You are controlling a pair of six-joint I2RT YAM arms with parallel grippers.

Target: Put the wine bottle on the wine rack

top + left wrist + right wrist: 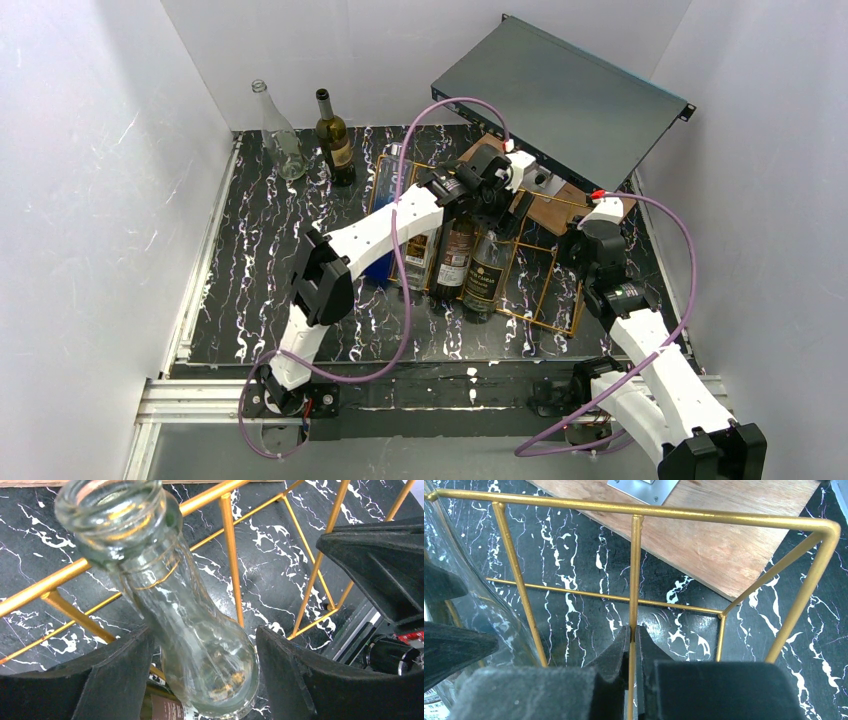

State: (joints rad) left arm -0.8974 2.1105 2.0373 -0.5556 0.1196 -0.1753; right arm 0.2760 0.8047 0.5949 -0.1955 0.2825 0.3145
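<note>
Now clear wine bottle [195, 645] between parted left jaws, right jaws clamped on wine rack [634, 580] wire

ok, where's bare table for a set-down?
Free: tabletop left of the wine rack, from the two standing bottles forward to the near edge, and the rack's empty right slots. Crowded: rack middle, left gripper and lying bottles; back right, board and metal case.

The left gripper [497, 192] reaches over the wine rack [548, 296], where several bottles [468, 262] lie in slots. The right gripper [583, 243] sits at the rack's right end. Two bottles [310, 138] stand at the far left.
</note>
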